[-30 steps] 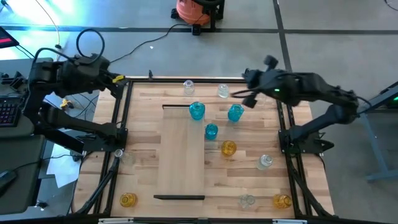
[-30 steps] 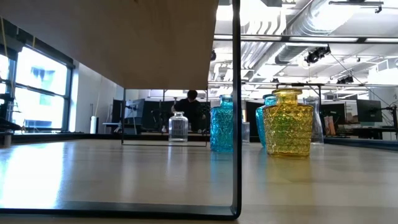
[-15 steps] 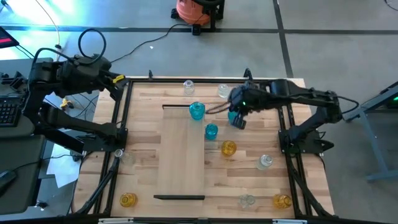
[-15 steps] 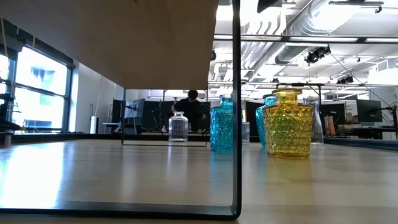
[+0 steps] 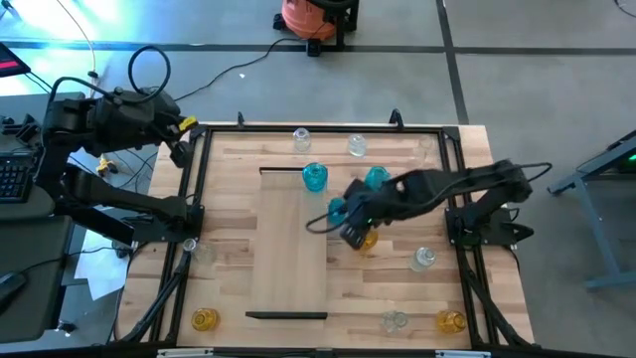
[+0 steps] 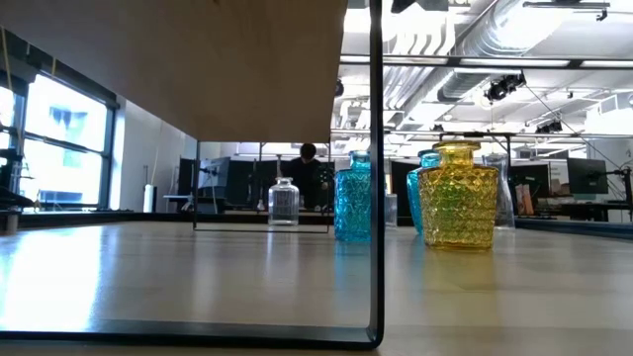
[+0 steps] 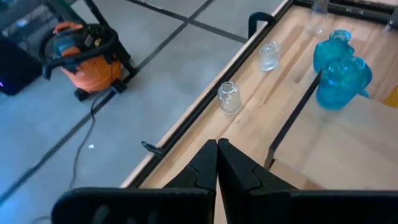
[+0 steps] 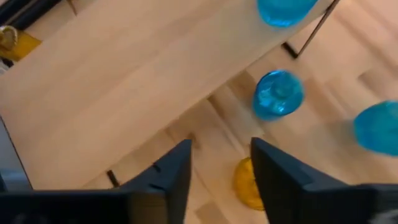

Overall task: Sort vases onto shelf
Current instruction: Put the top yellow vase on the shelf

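Note:
The shelf (image 5: 293, 249) is a pale wood panel on black legs, in mid-table. One blue vase (image 5: 314, 177) stands on its far end. Two more blue vases (image 5: 338, 209) (image 5: 376, 179) and a yellow vase (image 5: 370, 240) stand on the table just right of it. My right gripper (image 5: 350, 236) is open above the yellow vase (image 8: 249, 183), which shows between its fingers, and touches nothing. The nearest blue vase (image 8: 278, 93) lies just beyond. My left gripper (image 5: 181, 147) waits shut and empty off the table's far left corner.
Clear vases stand at the far edge (image 5: 301, 138) (image 5: 357, 146), at the right (image 5: 424, 258) and near the front (image 5: 395, 320). Yellow vases stand at the front left (image 5: 204, 318) and front right (image 5: 450, 321). A black frame (image 5: 199, 189) rims the table.
My right gripper has swung from the table's far right corner toward the near edge and the left, past the blue vases. It now stands over the yellow vase beside the shelf. No vase has moved.

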